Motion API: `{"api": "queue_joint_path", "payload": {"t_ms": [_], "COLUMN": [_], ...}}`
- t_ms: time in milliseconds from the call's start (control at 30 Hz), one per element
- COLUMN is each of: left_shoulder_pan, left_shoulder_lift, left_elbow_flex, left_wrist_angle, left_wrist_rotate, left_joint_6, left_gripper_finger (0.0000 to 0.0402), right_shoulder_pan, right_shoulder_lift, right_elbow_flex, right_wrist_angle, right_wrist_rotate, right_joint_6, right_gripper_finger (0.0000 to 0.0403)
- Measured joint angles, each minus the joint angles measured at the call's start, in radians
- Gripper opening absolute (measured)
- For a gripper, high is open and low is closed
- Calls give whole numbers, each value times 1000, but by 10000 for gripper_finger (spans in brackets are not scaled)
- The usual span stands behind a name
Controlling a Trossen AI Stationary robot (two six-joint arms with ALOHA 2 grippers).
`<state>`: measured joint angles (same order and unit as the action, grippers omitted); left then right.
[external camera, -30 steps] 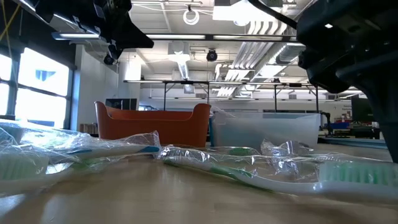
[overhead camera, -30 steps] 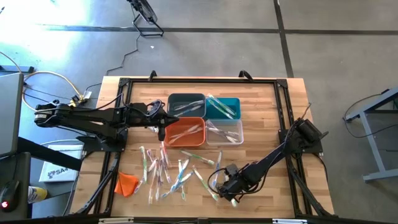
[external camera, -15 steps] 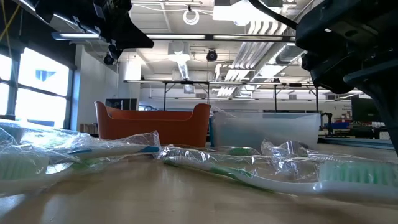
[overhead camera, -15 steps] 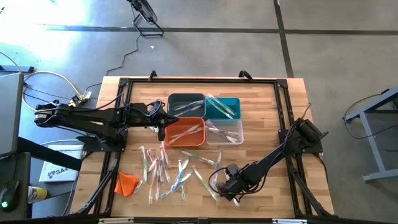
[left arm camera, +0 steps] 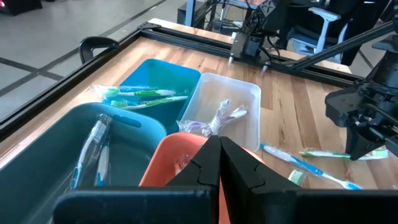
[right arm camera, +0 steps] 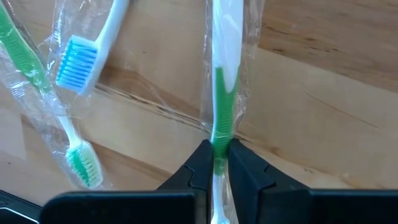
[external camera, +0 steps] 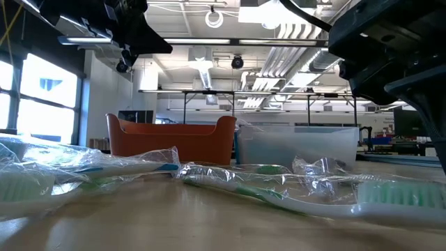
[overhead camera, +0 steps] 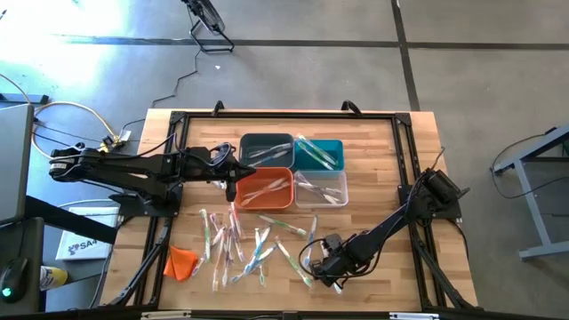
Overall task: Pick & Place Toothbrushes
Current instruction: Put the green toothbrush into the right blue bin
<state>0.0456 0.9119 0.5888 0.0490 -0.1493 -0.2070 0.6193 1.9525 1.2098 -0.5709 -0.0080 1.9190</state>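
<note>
While the right claw (right arm camera: pixel 216 163) sits low near the front edge of the worktop (overhead camera: pixel 373 151), right of centre, its two fingers (right arm camera: pixel 239 171) are pressed together on the green-and-white handle of a wrapped toothbrush (right arm camera: pixel 222 93) that lies on the wood. Just beside it lie two more wrapped brushes, one with blue bristles (right arm camera: pixel 78 62) and one with green bristles (right arm camera: pixel 83 163).

Most loose toothbrushes (overhead camera: pixel 233 242) are scattered along the front half of the worktop, left of the right claw, with an orange lump (overhead camera: pixel 181 261) near the front-left corner.

Four bins stand touching in a block at the middle of the worktop: dark grey bin (overhead camera: pixel 265 148) and teal bin (overhead camera: pixel 320 153) toward the back, orange bin (overhead camera: pixel 265 188) and clear bin (overhead camera: pixel 321 188) toward the front. Each holds wrapped brushes.

The left claw (left arm camera: pixel 221 165) hangs over the left side of the orange bin, fingers closed together with nothing between them.
</note>
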Motion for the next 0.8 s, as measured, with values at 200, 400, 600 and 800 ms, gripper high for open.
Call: {"api": "queue_joint_path", "payload": {"t_ms": [200, 400, 600, 800], "left_shoulder_pan": [0, 0, 0, 0], "left_shoulder_lift": [0, 0, 0, 0], "left_elbow_flex": [0, 0, 0, 0], "left_wrist_angle": [0, 1, 1, 1], "left_wrist_rotate": [2, 2, 3, 3], "left_joint_6": [0, 0, 0, 0], "left_gripper_finger": [0, 0, 0, 0], "right_shoulder_pan": [0, 0, 0, 1], "right_shoulder_lift": [0, 0, -12, -76], "right_elbow_flex": [0, 0, -2, -6], "right_wrist_angle": [0, 4, 7, -48], "right_wrist_rotate": [0, -2, 5, 67], "right_joint_6": [0, 0, -9, -14], "right_gripper_finger": [26, 25, 25, 10]}}
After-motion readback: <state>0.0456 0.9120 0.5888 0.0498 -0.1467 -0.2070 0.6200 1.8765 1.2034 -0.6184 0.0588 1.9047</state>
